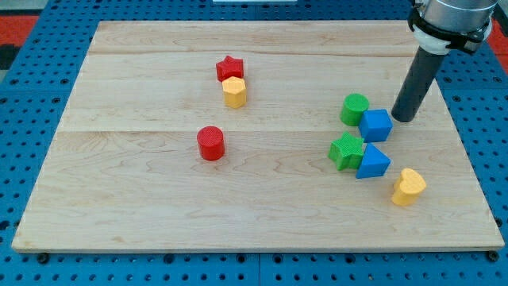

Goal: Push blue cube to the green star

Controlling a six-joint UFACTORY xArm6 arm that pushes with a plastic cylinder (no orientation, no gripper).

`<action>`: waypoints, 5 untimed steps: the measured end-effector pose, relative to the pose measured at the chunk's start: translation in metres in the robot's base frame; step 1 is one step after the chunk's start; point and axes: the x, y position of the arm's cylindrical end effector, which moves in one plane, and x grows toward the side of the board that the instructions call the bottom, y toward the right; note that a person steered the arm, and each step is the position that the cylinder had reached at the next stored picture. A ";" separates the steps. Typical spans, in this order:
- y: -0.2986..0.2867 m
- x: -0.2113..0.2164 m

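Note:
The blue cube (pixel 376 125) sits at the view's right, touching the green cylinder (pixel 355 109) on its upper left. The green star (pixel 347 151) lies just below and left of the cube, a small gap apart. My tip (pixel 403 119) stands right next to the cube's right side, on the wooden board (pixel 159 199). A second blue block, wedge-like (pixel 372 162), touches the green star's right side.
A yellow heart-shaped block (pixel 409 187) lies at the lower right. A red star (pixel 229 68) and a yellow hexagonal block (pixel 234 91) touch near the top middle. A red cylinder (pixel 211 143) stands at mid-board. A blue pegboard surrounds the board.

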 end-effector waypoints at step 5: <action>-0.051 0.012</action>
